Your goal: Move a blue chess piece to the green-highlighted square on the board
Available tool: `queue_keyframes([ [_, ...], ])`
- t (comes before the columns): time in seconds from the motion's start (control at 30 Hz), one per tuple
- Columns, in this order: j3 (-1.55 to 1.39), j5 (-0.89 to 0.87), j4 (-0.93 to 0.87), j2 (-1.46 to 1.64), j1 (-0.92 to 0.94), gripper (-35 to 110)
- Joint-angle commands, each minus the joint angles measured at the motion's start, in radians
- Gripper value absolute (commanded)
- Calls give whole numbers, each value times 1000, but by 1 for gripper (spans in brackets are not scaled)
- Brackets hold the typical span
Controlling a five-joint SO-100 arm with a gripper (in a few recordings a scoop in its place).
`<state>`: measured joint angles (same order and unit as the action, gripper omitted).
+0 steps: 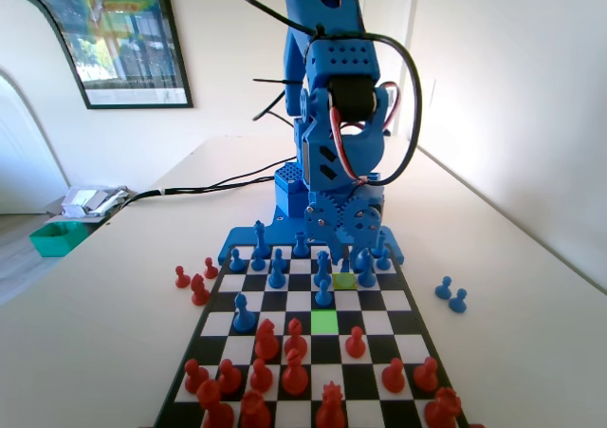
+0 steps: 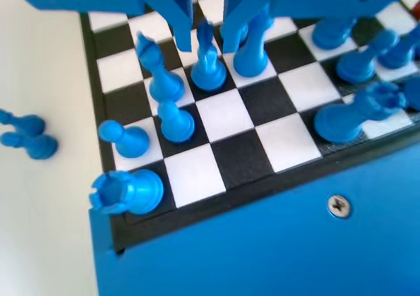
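Where the fixed view begins at its near edge, red pieces (image 1: 295, 375) are seen crowded on the closest rows of the board (image 1: 186, 375), a black-and-white chequered sheet with a black rim laid flat on a pale tabletop (image 1: 85, 324). A few captured red pawns (image 1: 196, 287) are set off the board's left rim in this view, and two blue pawns (image 1: 450, 293) stand on the tabletop to its right. Just past the red ranks the green-highlighted square (image 1: 324, 321) is found, bare of any piece; one square beyond it the blue chess piece (image 1: 324, 292) stands alone, with a duller yellow-green square (image 1: 345, 280) just behind and to the right.

Further along, the blue back ranks are gathered at the foot of the blue arm (image 1: 334, 96), whose hand (image 2: 207, 46) is lowered among them. In the wrist view its two jaws are held narrowly apart on either side of a taller blue piece (image 2: 209, 63); whether they touch it cannot be told. A blue rook (image 2: 126, 191) is seen on the corner square nearest that camera.

Beyond the arm a black cable (image 1: 204, 183) is run across the tabletop to the left, where a green tray (image 1: 57, 238) is seen below its edge. White walls close the room, and a dark-framed picture (image 1: 119, 34) is hung at upper left
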<state>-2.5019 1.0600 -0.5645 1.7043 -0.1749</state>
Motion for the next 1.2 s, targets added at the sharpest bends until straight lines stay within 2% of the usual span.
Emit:
queue_keyframes([
  [0.0, -5, 12, 8, 57, -15, 9],
  [1.17, -60, 44, 115, -2, -18, 8],
])
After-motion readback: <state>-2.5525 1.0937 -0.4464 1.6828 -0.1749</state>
